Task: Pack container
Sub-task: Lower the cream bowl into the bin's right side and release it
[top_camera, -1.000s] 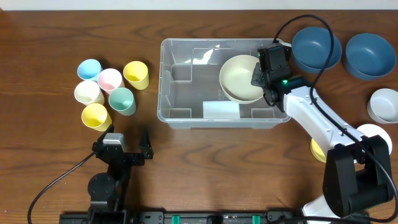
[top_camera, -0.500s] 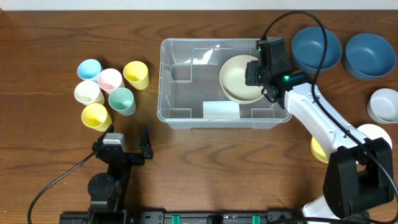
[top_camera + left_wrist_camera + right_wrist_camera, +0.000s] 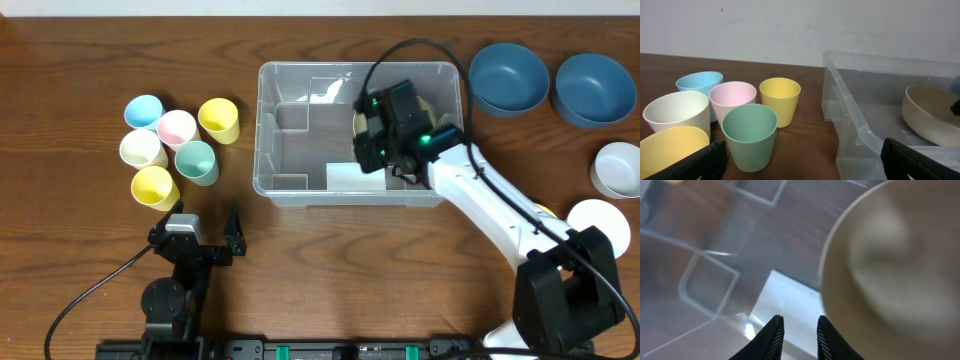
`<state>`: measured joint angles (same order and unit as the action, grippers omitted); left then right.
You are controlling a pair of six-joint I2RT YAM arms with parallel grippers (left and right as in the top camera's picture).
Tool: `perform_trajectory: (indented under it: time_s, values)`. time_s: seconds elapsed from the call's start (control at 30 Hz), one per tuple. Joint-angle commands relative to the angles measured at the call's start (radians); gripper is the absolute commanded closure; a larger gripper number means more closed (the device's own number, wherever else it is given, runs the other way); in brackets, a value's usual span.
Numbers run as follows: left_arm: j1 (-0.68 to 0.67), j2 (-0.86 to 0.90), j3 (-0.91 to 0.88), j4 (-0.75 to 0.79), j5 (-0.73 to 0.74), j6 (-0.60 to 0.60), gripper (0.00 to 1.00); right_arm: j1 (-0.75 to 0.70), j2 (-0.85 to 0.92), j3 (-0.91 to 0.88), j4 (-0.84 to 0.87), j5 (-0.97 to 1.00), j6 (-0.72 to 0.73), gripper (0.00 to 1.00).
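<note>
Looking down from overhead, the right arm [image 3: 480, 190] reaches in from the right, and its wrist blocks part of the right half of the container [image 3: 262, 130], which sits mid-table. Switch to the right wrist view and we get what the top camera can't: the right gripper [image 3: 796, 330] has its two dark fingers [image 3: 774, 335] narrowly parted, nothing between them, over the white label [image 3: 785, 305] on the container floor. The cream bowl [image 3: 890, 270] fills the right of that view, blurred, just beside the fingers; whether it touches them I cannot tell.

The left wrist camera gives the low angle. It shows the bowl inside the container, near the right end, and the rounded rim nearest the camera.

The left gripper [image 3: 207, 215] sits near the front edge of the table [image 3: 330, 270], jaws spread wide, empty, pointing at the cups. There are six of them, bunched left of the container: blue cup [image 3: 143, 110], pink cup [image 3: 177, 128], yellow cup [image 3: 218, 120], white cup [image 3: 142, 149], green cup [image 3: 196, 161] and second yellow cup [image 3: 154, 186].

For room, the left half of the container shows bare floor and moulded corner steps. A strip of bare wood separates the cups from the container wall. Two dark blue bowls [image 3: 509, 79] sit at the far right, two white bowls [image 3: 616, 168] below them.
</note>
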<state>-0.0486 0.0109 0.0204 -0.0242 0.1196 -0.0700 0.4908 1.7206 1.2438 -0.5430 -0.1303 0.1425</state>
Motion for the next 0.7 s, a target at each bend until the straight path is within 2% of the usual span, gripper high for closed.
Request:
perform_trajectory:
  time_s: [0.0,0.5,0.67]
  values:
    - [-0.002,-0.006,-0.016,-0.035,0.007,0.017,0.02,0.006,0.006,0.009,-0.012,-0.009,-0.028,0.76]
    - [-0.002,-0.006,-0.016,-0.036,0.007,0.017,0.02,0.008,0.106,0.009,-0.037,-0.034,-0.036,0.78]
    - [-0.002,-0.006,-0.016,-0.036,0.007,0.017,0.02,0.005,0.112,0.009,-0.031,0.024,-0.036,0.78]
